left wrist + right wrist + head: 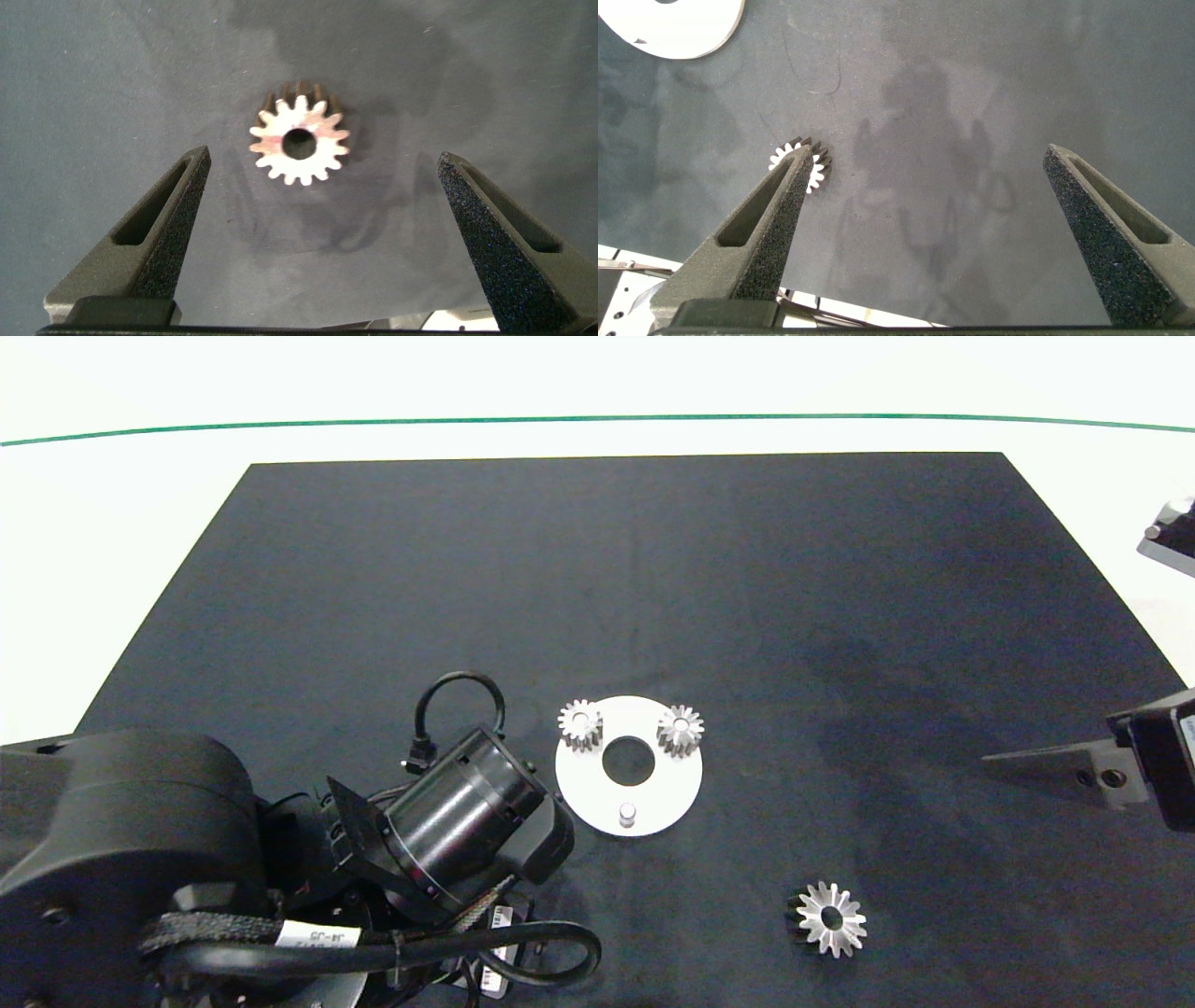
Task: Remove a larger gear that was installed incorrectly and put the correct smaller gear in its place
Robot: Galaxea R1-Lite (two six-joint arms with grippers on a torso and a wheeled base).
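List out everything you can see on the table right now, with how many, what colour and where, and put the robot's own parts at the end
Mat: one, black, covering most of the table.
Table: one, white, with a green line near its far edge.
Disc plate: one, white, round with a central hole, at the mat's front middle.
Small gears on the plate: two, silver-grey, on its far rim, left and right.
Peg: one, grey, bare, on the plate's near rim.
Larger gear: one, shiny silver, lying on the mat to the front right of the plate.
Smaller gear: one, silver-grey, loose on the mat, between the left claw's fingers.
Left claw: open, over that gear.
Right claw: open, above the mat near the larger gear.
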